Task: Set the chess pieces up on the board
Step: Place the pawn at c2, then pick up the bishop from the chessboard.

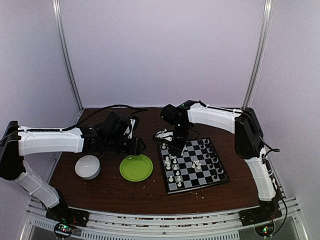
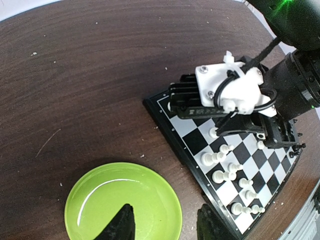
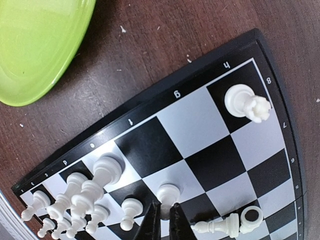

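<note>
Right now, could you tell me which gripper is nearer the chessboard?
Right. Right gripper is over the chessboard, far-left corner; left gripper hangs beside it, above the green plate.

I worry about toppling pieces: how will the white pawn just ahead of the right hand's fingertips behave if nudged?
The pawn looks like tiny smooth plastic, so probably light and slippery. Standing tall on a small base, it likely tips rather than slides; a neighbouring white piece lies on its side beside the shut right hand.

White and black plastic chess pieces (image 3: 107, 167) are pictured on a black-and-grey chequered board (image 3: 195, 122) beside a lime-green round plate (image 3: 40, 40).
</note>
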Robot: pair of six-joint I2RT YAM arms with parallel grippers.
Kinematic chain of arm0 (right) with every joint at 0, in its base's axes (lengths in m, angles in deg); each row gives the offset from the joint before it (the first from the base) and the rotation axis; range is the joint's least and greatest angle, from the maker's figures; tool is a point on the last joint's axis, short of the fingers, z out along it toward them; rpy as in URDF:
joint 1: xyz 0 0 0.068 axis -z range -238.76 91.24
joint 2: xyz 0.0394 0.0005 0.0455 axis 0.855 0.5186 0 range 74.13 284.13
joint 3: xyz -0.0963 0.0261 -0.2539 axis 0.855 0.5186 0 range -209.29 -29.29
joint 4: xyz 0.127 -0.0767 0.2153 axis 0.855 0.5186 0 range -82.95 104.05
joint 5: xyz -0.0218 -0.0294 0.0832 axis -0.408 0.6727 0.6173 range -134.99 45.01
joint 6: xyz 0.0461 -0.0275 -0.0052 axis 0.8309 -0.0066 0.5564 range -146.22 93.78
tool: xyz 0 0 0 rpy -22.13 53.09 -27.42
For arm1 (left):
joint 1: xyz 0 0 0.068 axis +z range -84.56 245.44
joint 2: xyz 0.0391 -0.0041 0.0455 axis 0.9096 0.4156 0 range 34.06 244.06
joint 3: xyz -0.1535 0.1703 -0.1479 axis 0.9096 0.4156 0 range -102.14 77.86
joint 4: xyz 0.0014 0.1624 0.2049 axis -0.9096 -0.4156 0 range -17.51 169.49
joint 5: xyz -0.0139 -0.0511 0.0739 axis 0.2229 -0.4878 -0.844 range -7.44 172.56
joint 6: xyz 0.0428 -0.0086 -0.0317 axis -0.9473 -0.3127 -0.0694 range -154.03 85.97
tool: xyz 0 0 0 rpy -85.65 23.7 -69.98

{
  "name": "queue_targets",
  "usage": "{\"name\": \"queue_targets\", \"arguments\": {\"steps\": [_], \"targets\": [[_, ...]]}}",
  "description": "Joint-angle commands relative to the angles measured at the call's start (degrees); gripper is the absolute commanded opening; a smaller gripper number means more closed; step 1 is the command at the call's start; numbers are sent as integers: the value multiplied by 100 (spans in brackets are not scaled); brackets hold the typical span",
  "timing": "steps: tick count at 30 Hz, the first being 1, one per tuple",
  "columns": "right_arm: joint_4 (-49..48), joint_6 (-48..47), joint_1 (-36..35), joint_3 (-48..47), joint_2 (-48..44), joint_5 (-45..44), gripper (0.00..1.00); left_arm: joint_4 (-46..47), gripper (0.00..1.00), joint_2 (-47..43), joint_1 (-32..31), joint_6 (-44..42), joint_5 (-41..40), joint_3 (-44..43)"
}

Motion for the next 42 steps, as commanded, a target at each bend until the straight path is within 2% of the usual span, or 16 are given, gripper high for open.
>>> {"name": "queue_targets", "arguments": {"steps": [1,11,19,27,34,39,42], "targets": [[66,33,-34,-204,107,4,7,207,43,-88,-26,36,-36,52],[77,42,-64,-291,144,-29,11,188,43,-87,-26,41,-18,50],[131,84,-64,-318,75,-4,21,116,43,-40,-26,4,-3,-48],[215,90,116,-188,-678,-103,26,-29,43,-103,-26,-100,-17,-173],[17,7,758,687,-1280,-309,27,-236,45,185,-26,-305,171,-654],[-486,-54,1158,1573,-1836,-239,29,-650,47,807,-122,-545,318,-1564],[-755,-323,1177,1876,-1831,-360,30,-787,48,1181,-178,-602,388,-2066]]}}
